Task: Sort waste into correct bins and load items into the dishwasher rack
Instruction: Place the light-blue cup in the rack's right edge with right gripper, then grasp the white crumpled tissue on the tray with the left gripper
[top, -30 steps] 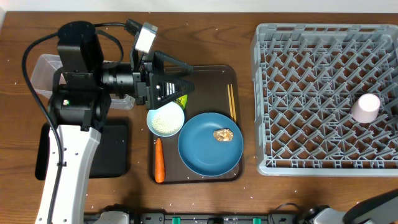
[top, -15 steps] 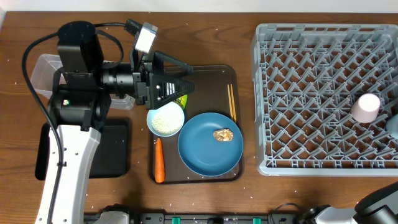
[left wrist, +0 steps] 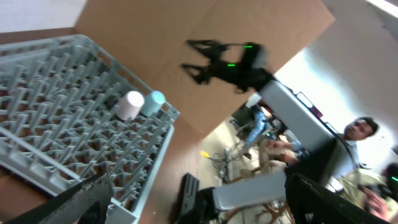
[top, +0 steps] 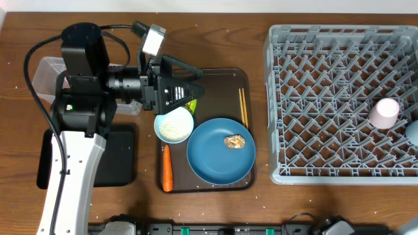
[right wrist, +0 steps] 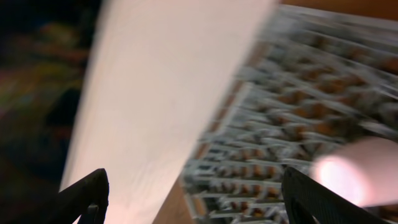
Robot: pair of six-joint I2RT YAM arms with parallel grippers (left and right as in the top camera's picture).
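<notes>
The left tool point(top: 198, 81) stands wide with nothing between its fingers. It lies level above the far-left corner of the brown serving tray point(top: 243, 77), tips aimed toward the rack. Directly under it a green-yellow packet point(top: 190, 104) peeks out. Just nearer than that sits the white bowl point(top: 157, 123) holding rice point(top: 175, 125).

Further out lie the wooden chopsticks point(top: 243, 108), the blue plate point(top: 212, 164) carrying a golden-brown morsel point(top: 234, 140), and the carrot point(top: 167, 168) just beside the plate. Behind the tool, by its arm, the clear tub point(top: 40, 75) and the black tray point(top: 121, 160) rest on the counter point(top: 260, 196).

Well past the tips, the grey dishwasher rack point(top: 270, 104) holds the pale pink cup point(top: 383, 112) and the light blue cup point(top: 413, 130), close together near its far side.

The right tool point(right wrist: 194, 180) is wide as well and empty. Its view is blurred, with the rack ahead and the pink cup beyond its right finger.
</notes>
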